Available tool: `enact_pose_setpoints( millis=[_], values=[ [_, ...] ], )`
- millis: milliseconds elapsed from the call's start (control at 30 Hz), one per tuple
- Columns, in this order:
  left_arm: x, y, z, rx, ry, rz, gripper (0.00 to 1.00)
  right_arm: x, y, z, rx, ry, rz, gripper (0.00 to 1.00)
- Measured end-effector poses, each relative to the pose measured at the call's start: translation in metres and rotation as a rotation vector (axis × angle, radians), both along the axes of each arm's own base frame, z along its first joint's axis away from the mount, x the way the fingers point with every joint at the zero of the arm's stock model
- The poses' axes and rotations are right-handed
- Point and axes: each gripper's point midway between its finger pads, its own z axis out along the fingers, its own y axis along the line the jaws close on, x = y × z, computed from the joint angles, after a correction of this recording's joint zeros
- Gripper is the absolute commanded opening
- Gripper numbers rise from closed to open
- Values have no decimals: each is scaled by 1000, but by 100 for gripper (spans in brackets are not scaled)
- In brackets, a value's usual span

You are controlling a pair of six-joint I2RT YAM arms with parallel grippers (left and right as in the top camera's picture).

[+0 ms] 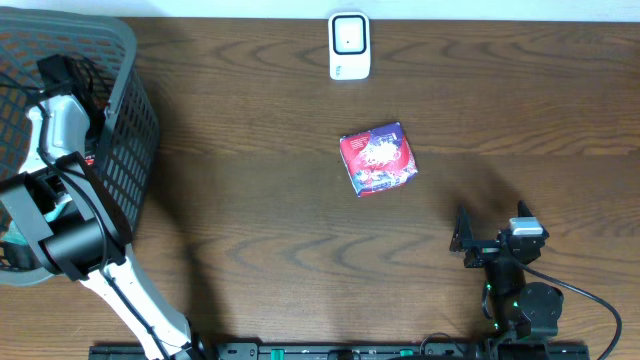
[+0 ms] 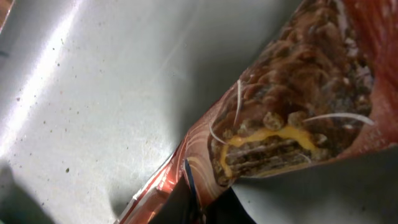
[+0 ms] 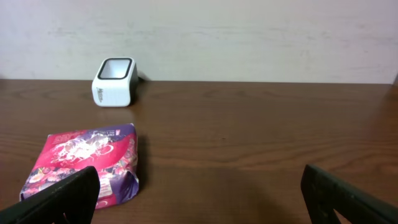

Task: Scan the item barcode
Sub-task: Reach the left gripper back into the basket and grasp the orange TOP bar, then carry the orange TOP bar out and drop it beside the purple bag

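My left gripper point(image 2: 208, 213) reaches down into the dark mesh basket point(image 1: 135, 95) and is shut on the corner of a red-brown snack packet point(image 2: 298, 93) printed with a biscuit picture. The packet lies on the basket's grey floor point(image 2: 93, 93). No barcode shows on it. The white barcode scanner point(image 1: 349, 45) stands at the far middle of the table, also in the right wrist view as scanner point(image 3: 114, 81). My right gripper point(image 1: 492, 235) rests open near the front right, nothing between its fingers point(image 3: 59, 199).
A pink and purple packet point(image 1: 378, 158) lies in the middle of the table, ahead and left of the right gripper, seen as packet point(image 3: 84, 163). The left arm point(image 1: 60, 130) leans over the basket's rim at the table's left edge.
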Motion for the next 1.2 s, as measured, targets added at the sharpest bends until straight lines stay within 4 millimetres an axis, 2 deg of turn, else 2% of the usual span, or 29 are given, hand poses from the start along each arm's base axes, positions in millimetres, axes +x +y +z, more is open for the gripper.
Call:
enact_pose_setpoints(
  millis=[167,267,333,400,433,500,533,567,667,767,867,900,933,1000,1067,1100,1200],
  values=[
    [-19,-2,4,3,82,10,7,0,0,0,0,0,0,99],
    [-19,1,27,35,47,19,7,0,0,0,0,0,0,99],
    [-12,5,72,86,-67,37,7,0,0,0,0,0,0,99],
    [-7,8,130,144,-216,64,7,0,0,0,0,0,0,99],
    [-8,8,166,175,-306,83,7,0,0,0,0,0,0,99],
    [-17,4,220,215,-442,118,7,0,0,0,0,0,0,99],
    [-31,-3,273,238,-580,165,7,0,0,0,0,0,0,99],
    [-41,-9,308,231,-693,206,7,0,0,0,0,0,0,99],
    [-55,-35,361,126,-909,239,7,0,0,0,0,0,0,99],
    [-57,-73,396,-22,-1055,169,7,0,0,0,0,0,0,99],
    [-48,-134,410,-219,-1106,26,7,0,0,0,0,0,0,99],
    [-42,-166,409,-306,-1095,-50,7,0,0,0,0,0,0,99],
    [-40,-184,407,-349,-1082,-90,7,0,0,0,0,0,0,99],
    [-35,-235,398,-456,-1022,-197,7,0,0,0,0,0,0,99],
    [-36,-288,382,-555,-933,-307,8,0,0,0,0,0,0,99],
    [-40,-316,368,-601,-862,-359,7,0,0,0,0,0,0,99],
    [-48,-357,332,-630,-703,-404,7,0,0,0,0,0,0,99]
  ],
)
